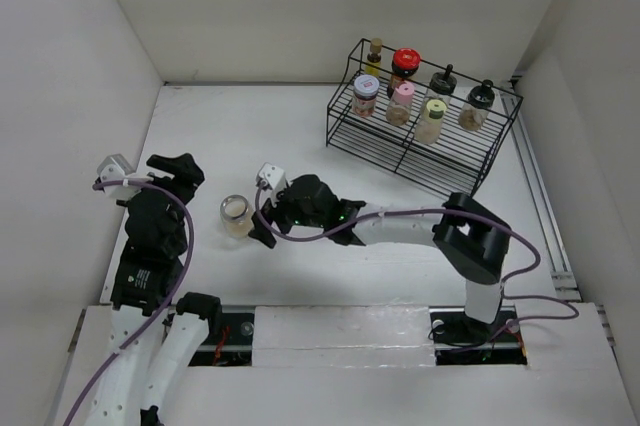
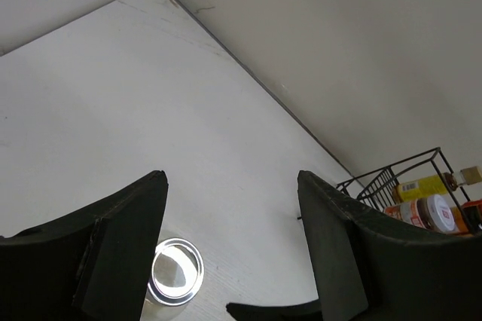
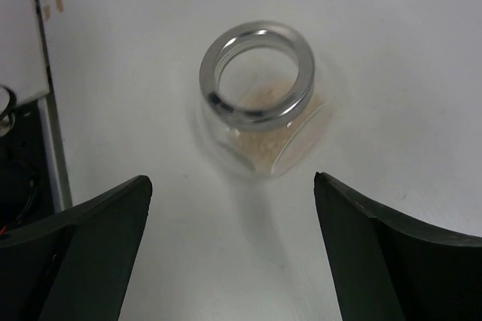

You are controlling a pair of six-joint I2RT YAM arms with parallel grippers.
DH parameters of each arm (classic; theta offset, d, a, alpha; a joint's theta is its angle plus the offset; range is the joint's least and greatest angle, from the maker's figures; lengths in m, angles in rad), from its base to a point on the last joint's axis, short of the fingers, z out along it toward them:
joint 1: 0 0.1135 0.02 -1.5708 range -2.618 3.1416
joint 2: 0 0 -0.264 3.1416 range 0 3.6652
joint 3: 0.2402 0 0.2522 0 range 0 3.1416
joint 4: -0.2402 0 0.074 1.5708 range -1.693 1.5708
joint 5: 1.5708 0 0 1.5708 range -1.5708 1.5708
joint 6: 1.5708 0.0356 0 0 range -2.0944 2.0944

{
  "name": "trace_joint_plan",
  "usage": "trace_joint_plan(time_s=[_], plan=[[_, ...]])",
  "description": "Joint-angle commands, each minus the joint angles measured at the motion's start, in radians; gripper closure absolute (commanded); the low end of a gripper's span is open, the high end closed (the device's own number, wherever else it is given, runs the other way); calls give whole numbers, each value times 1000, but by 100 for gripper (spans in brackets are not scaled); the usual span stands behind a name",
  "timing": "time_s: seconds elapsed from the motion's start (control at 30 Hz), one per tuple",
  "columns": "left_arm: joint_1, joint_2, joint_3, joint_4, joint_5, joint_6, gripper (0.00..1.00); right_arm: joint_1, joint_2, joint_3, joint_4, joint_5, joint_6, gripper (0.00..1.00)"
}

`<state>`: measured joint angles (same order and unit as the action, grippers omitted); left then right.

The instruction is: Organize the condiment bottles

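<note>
A clear glass jar [image 1: 236,214] with a silver rim and beige contents stands capless on the white table, left of centre. My right gripper [image 1: 258,218] is open and empty, its fingertips just short of the jar. In the right wrist view the jar [image 3: 260,102] stands ahead of the open gripper [image 3: 232,179], outside the jaws. My left gripper [image 1: 192,172] is open and empty, a little left of and beyond the jar; the left wrist view shows the jar rim [image 2: 175,272] by its left finger, below the gripper [image 2: 232,178]. Several capped bottles [image 1: 404,96] stand in the rack.
The black wire rack [image 1: 450,161] stands at the back right, near the right wall; it also shows in the left wrist view [image 2: 392,178]. White walls enclose the table on the left, back and right. The right arm [image 1: 410,221] stretches across the near middle.
</note>
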<state>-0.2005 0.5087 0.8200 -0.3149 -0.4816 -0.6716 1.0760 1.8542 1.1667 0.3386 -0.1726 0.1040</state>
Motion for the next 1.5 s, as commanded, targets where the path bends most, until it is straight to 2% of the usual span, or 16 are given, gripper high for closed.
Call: trace_joint_plan(time_s=[0.0, 0.3, 0.87, 1.0, 1.23, 1.47], plan=[[6, -6, 39, 2, -26, -11, 34, 1, 51, 114, 120, 59, -27, 6], [6, -6, 48, 11, -3, -2, 34, 10, 214, 309, 94, 39, -38, 5], [6, -6, 48, 20, 24, 17, 34, 29, 355, 430, 23, 42, -66, 6], [6, -6, 48, 29, 24, 17, 34, 38, 355, 421, 34, 67, -66, 13], [6, -6, 48, 30, 35, 26, 34, 38, 312, 351, 94, 97, -56, 44], [6, -6, 48, 30, 44, 35, 34, 38, 59, 176, 140, 150, -47, 44]])
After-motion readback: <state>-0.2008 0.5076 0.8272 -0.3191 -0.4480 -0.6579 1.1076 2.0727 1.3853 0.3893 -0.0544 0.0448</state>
